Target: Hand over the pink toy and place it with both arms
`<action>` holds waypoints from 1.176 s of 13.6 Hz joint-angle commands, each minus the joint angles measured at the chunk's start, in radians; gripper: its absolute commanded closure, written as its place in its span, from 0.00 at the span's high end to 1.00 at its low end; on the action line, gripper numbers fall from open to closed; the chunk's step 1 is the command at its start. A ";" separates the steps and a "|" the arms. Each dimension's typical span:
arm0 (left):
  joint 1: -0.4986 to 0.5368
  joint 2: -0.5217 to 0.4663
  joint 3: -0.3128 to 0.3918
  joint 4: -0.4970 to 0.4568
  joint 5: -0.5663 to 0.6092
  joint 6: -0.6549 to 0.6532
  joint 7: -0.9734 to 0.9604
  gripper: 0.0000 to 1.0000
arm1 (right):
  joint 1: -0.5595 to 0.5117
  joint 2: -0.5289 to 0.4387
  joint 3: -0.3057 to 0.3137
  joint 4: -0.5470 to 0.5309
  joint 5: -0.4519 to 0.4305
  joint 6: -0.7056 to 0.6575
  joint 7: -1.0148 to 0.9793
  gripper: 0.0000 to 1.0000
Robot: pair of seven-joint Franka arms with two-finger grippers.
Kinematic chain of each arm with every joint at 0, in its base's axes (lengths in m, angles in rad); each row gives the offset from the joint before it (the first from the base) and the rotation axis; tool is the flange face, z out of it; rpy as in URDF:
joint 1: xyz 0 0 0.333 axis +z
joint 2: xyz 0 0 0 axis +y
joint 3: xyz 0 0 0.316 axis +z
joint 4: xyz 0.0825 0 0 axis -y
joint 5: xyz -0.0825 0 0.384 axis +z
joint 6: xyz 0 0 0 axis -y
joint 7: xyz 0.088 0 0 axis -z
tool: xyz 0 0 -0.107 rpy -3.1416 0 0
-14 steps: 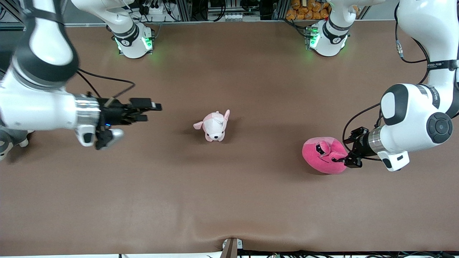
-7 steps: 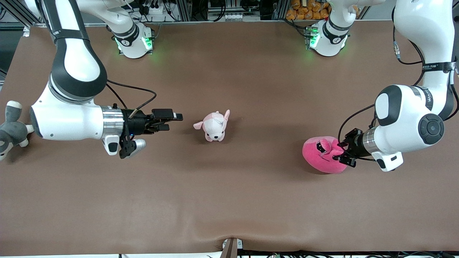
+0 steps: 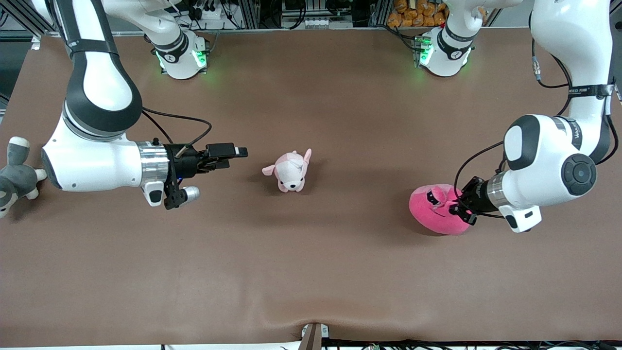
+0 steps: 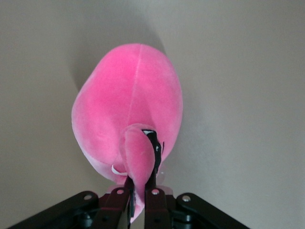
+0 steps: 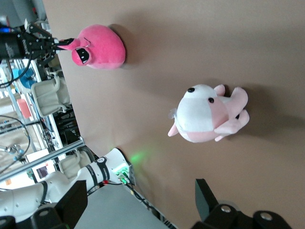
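The bright hot-pink, rounded plush toy with dark angry eyes [image 3: 437, 214] is sitting on the brown counter [image 3: 340, 272] toward the left arm's end, a little nearer to the front camera than the small pale pink-and-white puppy plush [image 3: 290, 170] at mid-counter. The left gripper [image 3: 460, 210] is pointing nearly straight down at the toy's face end, its jaws pinched nearly flat together on a small soft protrusion of the plush [image 4: 138, 157], which the left wrist view shows squeezed between the two black fingers [image 4: 153, 202]; judging by this, a thin nub is being taken because the round body is too bulky to span, and a grip at one end is leaving the rest of the body free for the other arm to take. The toy's long axis is running roughly along the line of the left gripper, its face and pinched nub pointing toward the left arm and its smooth rounded back [image 4: 128, 95] pointing toward mid-counter and the right arm. The right gripper [image 3: 223, 156] is hovering over the counter on the right arm's side of the puppy, jaws spread wide and holding nothing, apparently waiting tilted downward and facing the toy so as to receive it. A grey-and-white plush [image 3: 14, 172] is lying at the counter's edge at the right arm's end.
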 commanded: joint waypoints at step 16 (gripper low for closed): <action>-0.043 -0.059 -0.347 0.246 -0.102 -0.063 -0.744 0.00 | 0.018 -0.012 0.021 0.070 0.023 -0.019 0.393 1.00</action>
